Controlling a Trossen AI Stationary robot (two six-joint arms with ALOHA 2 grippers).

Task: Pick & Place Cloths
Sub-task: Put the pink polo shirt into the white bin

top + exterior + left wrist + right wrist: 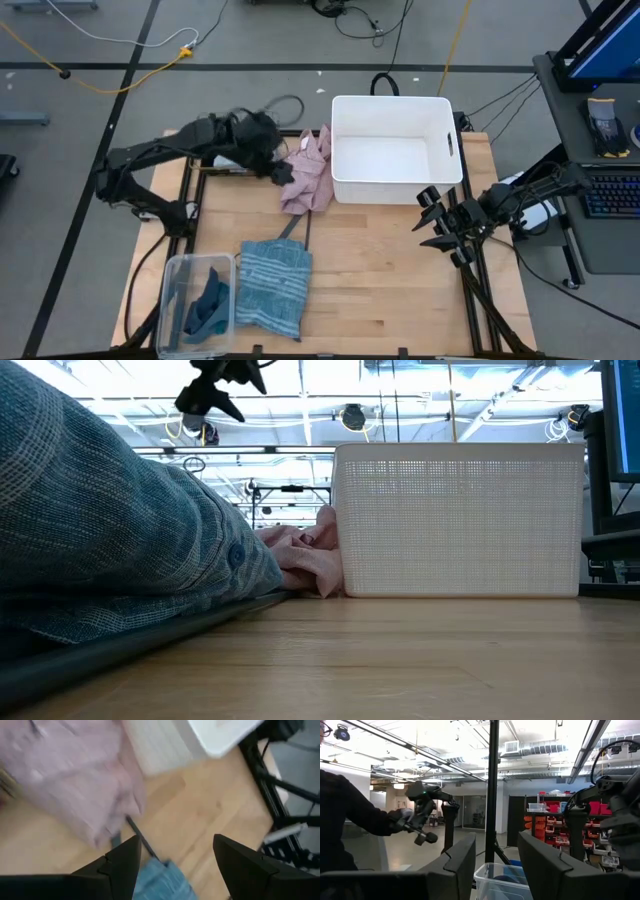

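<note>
The left arm's fingers are spread wide with nothing between them, poised above the pink cloth. That cloth lies crumpled on the counter, touching the outer wall of the white basket on its left side, so it is outside the basket and not yet placed. The spread of the fingers suggests either a release or readiness for a fresh grasp; which of these cannot be determined.

The blue-striped cloth lies flat near the front edge of the counter, with a thin grey hanger projecting from under it toward the pink cloth. A clear plastic bin just beside it holds a teal cloth, and appears to serve as the source container.

The left arm reaches in from the counter's left edge, elbow folded, wrist raised clear of the surface and tilted downward toward the pink cloth.

The right arm's fingers are parted and grasp nothing. That arm waits at the right edge of the counter, wrist level and aimed across the counter, well apart from all cloths.
</note>
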